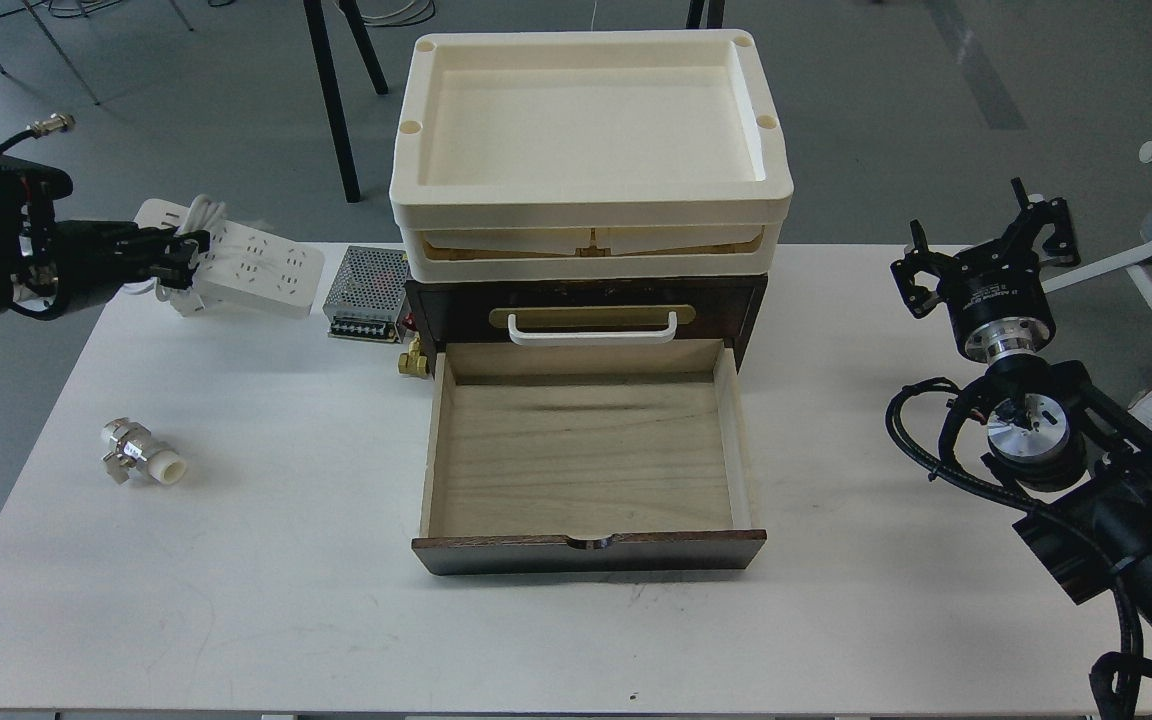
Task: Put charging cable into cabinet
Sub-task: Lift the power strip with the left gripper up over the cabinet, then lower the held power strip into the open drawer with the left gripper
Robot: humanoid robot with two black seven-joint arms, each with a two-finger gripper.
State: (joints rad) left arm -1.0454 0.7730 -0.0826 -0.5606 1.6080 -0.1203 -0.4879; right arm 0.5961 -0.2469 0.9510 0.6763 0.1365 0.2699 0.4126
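The charging cable [246, 260], a flat white power strip with its cord looped at its left end, hangs in the air over the table's back left part. My left gripper [181, 255] is shut on its left end and holds it up. The cabinet [586, 310] stands at the table's middle back, dark brown with cream trays [591, 150] stacked on top. Its pale wood drawer [586, 450] is pulled out toward me and is empty. My right gripper [986, 250] is open and empty, raised at the table's right edge, far from the cabinet.
A perforated metal power-supply box [366, 295] sits just left of the cabinet, to the right of the strip's right end. A small metal and white fitting [141, 455] lies on the table at front left. A small brass part [411, 360] sits at the drawer's back left corner.
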